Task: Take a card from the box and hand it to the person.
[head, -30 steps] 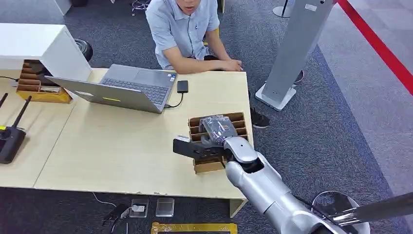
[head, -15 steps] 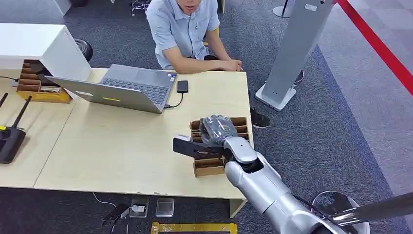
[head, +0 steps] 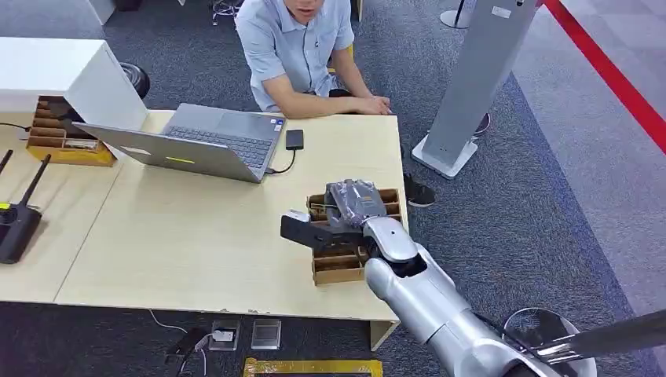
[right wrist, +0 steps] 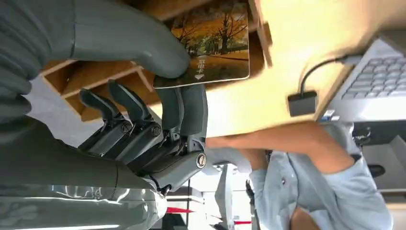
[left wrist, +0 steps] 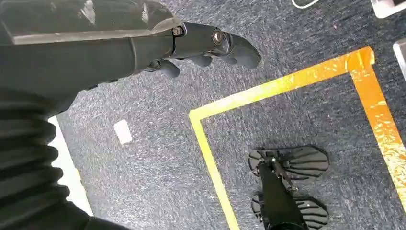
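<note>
A brown cardboard box (head: 338,271) with slotted dividers stands near the table's right front corner. My right hand (head: 353,206) hovers over it and pinches a card (head: 308,233), which sticks out to the left above the box. In the right wrist view the card (right wrist: 215,43) shows an autumn-tree picture, held between the thumb and fingers of the right hand (right wrist: 158,96), with the box (right wrist: 95,76) behind it. The person (head: 294,47) sits at the table's far side with a hand (head: 375,104) resting on the edge. My left hand (left wrist: 210,43) hangs over the carpet holding nothing.
An open laptop (head: 212,141) and a small black device (head: 294,139) on a cable lie between the box and the person. Another divider box (head: 63,141) and a black router (head: 16,228) sit at the left. A grey kiosk stand (head: 471,78) rises right of the table.
My right hand has drawn the card a little up and toward the far side of the box. The person has stayed still.
</note>
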Motion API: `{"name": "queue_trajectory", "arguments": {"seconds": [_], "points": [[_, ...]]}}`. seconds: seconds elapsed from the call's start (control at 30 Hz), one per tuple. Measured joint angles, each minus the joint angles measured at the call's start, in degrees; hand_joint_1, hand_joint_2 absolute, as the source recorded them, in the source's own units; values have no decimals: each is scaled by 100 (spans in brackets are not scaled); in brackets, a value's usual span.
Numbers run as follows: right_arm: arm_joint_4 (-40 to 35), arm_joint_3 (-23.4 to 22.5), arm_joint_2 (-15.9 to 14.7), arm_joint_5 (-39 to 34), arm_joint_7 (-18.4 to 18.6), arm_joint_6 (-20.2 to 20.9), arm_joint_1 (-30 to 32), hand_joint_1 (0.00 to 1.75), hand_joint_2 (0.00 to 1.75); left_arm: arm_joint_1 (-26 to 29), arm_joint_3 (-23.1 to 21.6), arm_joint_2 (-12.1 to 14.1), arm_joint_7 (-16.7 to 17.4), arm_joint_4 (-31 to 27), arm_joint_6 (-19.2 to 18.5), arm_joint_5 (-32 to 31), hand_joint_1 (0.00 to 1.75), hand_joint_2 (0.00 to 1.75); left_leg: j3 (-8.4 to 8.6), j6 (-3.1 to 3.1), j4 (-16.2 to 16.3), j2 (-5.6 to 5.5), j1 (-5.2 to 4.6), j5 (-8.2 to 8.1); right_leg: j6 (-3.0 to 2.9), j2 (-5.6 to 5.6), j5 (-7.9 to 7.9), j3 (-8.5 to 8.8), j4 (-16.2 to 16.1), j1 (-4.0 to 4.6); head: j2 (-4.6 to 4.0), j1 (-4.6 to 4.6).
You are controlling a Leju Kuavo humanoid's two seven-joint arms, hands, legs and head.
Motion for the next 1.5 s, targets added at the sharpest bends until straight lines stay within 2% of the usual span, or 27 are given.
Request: {"name": "queue_trajectory", "arguments": {"seconds": [0.07,0.33,0.57,0.67,0.9,1.0,1.07,1.2,1.5], "points": [[-199,-66,-66,-61,44,72,-2,168,175,12,0,0,0,0,18,11,0,175,0,0,0,0,0,0,0,0,0,0,0,0,0,2],[-1457,-531,-472,-896,262,874,-9,168,175,85,0,9,-37,0,46,48,0,175,1,0,0,0,0,0,0,1,1,0,0,0,0,0],[-2393,-835,-728,-1215,188,982,-14,168,175,109,0,15,-79,0,50,83,0,175,1,0,0,-1,0,0,0,1,0,0,-1,0,0,2],[-2483,-850,-745,-1195,-154,716,-17,168,175,98,0,15,-79,0,35,83,0,175,1,0,0,0,0,0,0,1,0,0,0,0,2,0],[-2188,-857,-649,-769,-1335,-948,-26,168,175,-5,0,-2,-79,0,-28,6,0,175,-1,0,0,-2,0,0,0,0,0,1,0,0,0,-2],[-1940,-870,-584,-600,-1599,-1619,-27,168,175,-36,0,-15,-79,0,-35,0,0,175,-1,0,0,-1,0,0,0,0,0,1,0,0,0,0],[-1766,-909,-540,-566,-1698,-1908,-26,168,175,-49,0,-28,-76,0,-33,0,0,175,-2,0,0,-1,0,0,0,0,0,1,0,0,0,0],[-1464,-988,-448,-559,-1843,-2251,-28,168,175,-53,-2,-39,-59,0,-24,0,0,175,-2,0,0,-2,0,0,0,0,0,1,0,0,0,0],[-987,-1001,-273,-573,-1889,-2385,-30,168,175,-46,-2,-42,-59,0,-18,17,0,175,-3,0,0,-2,0,0,0,0,0,0,0,0,0,0]]}}
